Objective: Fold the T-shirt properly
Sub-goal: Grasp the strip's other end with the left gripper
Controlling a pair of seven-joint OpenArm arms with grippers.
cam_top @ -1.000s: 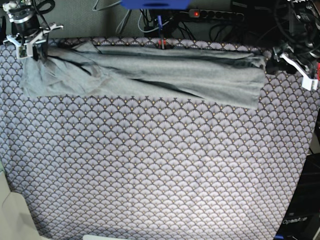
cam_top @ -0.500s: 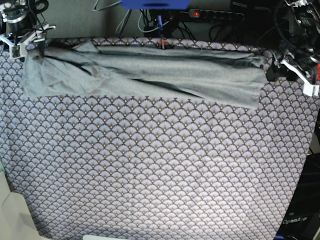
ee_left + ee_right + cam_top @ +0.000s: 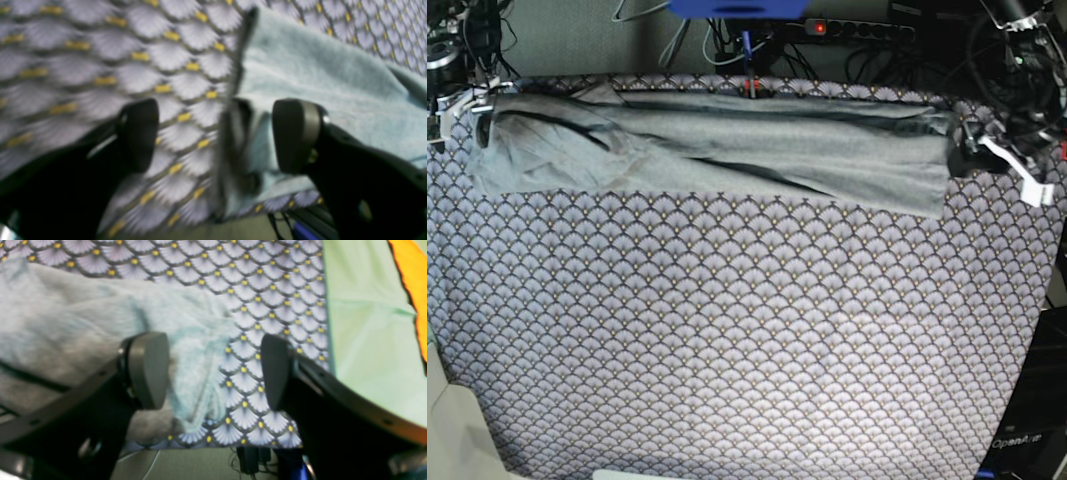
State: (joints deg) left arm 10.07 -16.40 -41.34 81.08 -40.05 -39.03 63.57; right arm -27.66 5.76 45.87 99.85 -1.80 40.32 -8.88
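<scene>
The grey T-shirt point(image 3: 727, 145) lies as a long, partly folded band along the far edge of the patterned tablecloth point(image 3: 727, 330). My right gripper point(image 3: 462, 100) is at the shirt's left end, open. In the right wrist view, the right gripper point(image 3: 211, 371) straddles a rumpled edge of the T-shirt point(image 3: 83, 326) without pinching it. At the shirt's right end, my left gripper point(image 3: 997, 165) is open. In the blurred left wrist view, the left gripper point(image 3: 217, 136) has the hem of the T-shirt point(image 3: 317, 73) lying between its spread fingers.
A power strip point(image 3: 857, 30) with a red light, cables and a blue object point(image 3: 737, 8) sit behind the table's far edge. The table's side edge point(image 3: 325, 323) runs close to my right gripper, with green floor and an orange object point(image 3: 410, 276) beyond.
My right gripper opened above the shirt's left corner, drawing left. The corner stayed rumpled. My left gripper shifted slightly toward the shirt's right end.
</scene>
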